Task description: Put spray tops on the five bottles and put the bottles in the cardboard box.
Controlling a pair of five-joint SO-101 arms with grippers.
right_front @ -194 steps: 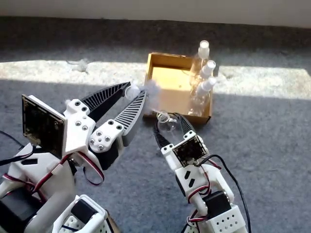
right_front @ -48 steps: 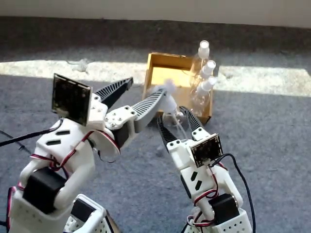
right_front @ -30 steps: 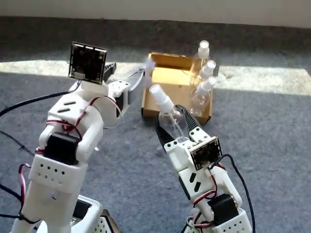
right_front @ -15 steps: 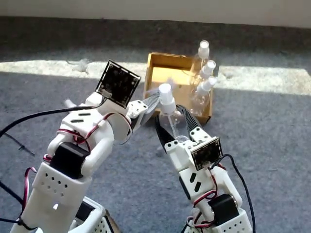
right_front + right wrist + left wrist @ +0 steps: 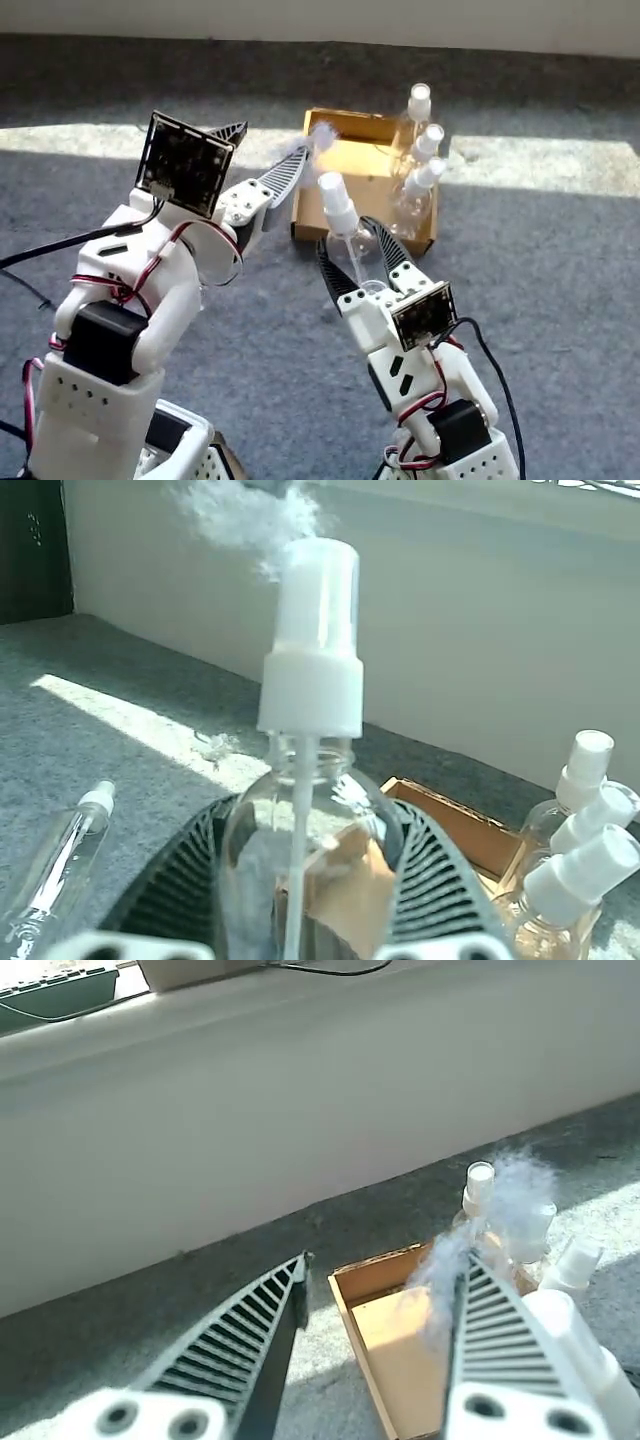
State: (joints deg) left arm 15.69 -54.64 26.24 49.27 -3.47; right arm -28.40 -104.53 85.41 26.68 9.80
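Clear bottle [image 5: 362, 243] with a white spray top [image 5: 335, 200] in its neck is clamped in my right gripper [image 5: 348, 236] just before the cardboard box [image 5: 350, 125], three capped bottles [image 5: 428, 140] stand inside, my left gripper [image 5: 272, 140] hangs spread wide beside the box.

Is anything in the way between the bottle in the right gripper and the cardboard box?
Nothing visible lies between the bottle in the right gripper and the cardboard box. Three bottles stand along its right side, and the left gripper hangs open beside its left wall, so the middle looks free.
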